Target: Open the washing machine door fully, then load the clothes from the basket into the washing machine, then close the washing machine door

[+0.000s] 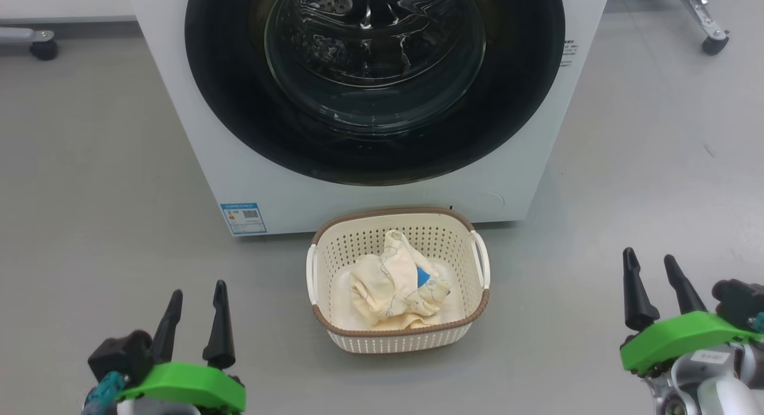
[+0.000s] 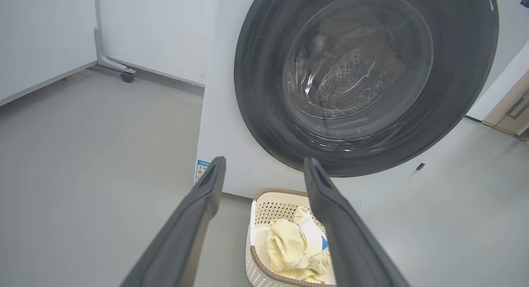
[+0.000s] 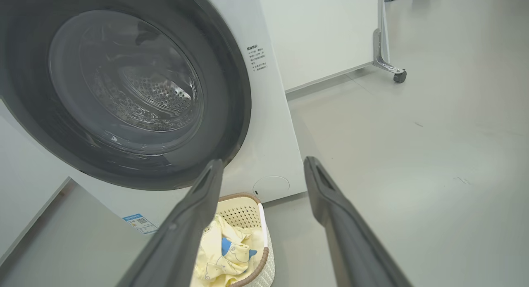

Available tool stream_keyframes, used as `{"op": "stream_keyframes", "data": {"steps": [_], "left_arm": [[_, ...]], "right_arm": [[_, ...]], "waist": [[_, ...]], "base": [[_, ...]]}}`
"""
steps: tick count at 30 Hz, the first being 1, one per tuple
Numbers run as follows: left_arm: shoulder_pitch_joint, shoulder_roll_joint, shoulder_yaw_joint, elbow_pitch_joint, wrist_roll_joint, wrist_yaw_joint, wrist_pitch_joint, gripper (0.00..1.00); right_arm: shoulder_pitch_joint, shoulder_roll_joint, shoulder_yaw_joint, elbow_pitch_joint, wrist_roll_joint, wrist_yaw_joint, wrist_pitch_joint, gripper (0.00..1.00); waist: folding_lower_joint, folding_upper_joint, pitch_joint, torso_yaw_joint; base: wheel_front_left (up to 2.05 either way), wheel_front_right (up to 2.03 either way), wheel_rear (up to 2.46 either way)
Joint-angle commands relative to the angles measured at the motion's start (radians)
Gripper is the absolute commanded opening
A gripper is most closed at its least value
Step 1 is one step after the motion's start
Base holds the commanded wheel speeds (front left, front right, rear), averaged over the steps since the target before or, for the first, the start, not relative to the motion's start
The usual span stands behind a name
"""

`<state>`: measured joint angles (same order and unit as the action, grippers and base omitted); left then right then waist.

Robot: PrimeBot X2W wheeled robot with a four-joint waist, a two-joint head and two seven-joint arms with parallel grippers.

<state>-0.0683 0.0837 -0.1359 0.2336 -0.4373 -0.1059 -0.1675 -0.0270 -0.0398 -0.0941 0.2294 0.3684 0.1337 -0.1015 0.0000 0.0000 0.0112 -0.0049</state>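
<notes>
The door (image 1: 375,74) was shut flush against the front of the washer (image 1: 268,200), its black rim unbroken all round and the steel drum visible only through the glass bowl, so by my reading the first step, opening the door fully, had not yet begun. The clothes (image 1: 397,286) lay crumpled in a pale yellow heap with a blue patch showing, inside the basket (image 1: 397,212), which stood on the floor (image 1: 89,194) just in front of the washer's bottom edge, below the door and to the right of the blue label (image 1: 243,218). None of the load had gone into the drum. The next move probably called for one gripper to reach forward to the door's rim, find the catch or a lip to hook, and swing the door wide on its hinge. I could not tell from these views on which side the catch or hinge sat, so the choice of arm was open. The basket sat close under the door, and a low sweep of an arm could knock it. The left gripper (image 1: 198,288) hovered off the basket's left side, fingers spread wide, holding and touching nothing. The right gripper (image 1: 649,254) hovered well off the basket's right side, its fingers spread just as wide and equally empty. Both pointed toward the washer, well apart from the door.
</notes>
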Motion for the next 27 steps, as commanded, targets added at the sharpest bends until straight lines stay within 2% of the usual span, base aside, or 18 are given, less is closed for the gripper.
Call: {"op": "stream_keyframes", "data": {"steps": [1,27], "left_arm": [[-0.057,0.021,0.019,-0.027,0.045,-0.004,-0.02,1.0],[-0.069,0.029,-0.021,-0.024,0.339,-0.004,-0.094,1.0]], "right_arm": [[-0.054,-0.015,0.021,-0.041,-0.049,-0.002,-0.015,1.0],[-0.054,-0.021,0.07,-0.066,-0.352,-0.003,-0.06,1.0]], "waist": [[0.0,0.0,0.001,-0.002],[0.0,0.0,-0.003,-0.009]], "base": [[0.0,0.0,0.0],[0.0,0.0,0.0]]}}
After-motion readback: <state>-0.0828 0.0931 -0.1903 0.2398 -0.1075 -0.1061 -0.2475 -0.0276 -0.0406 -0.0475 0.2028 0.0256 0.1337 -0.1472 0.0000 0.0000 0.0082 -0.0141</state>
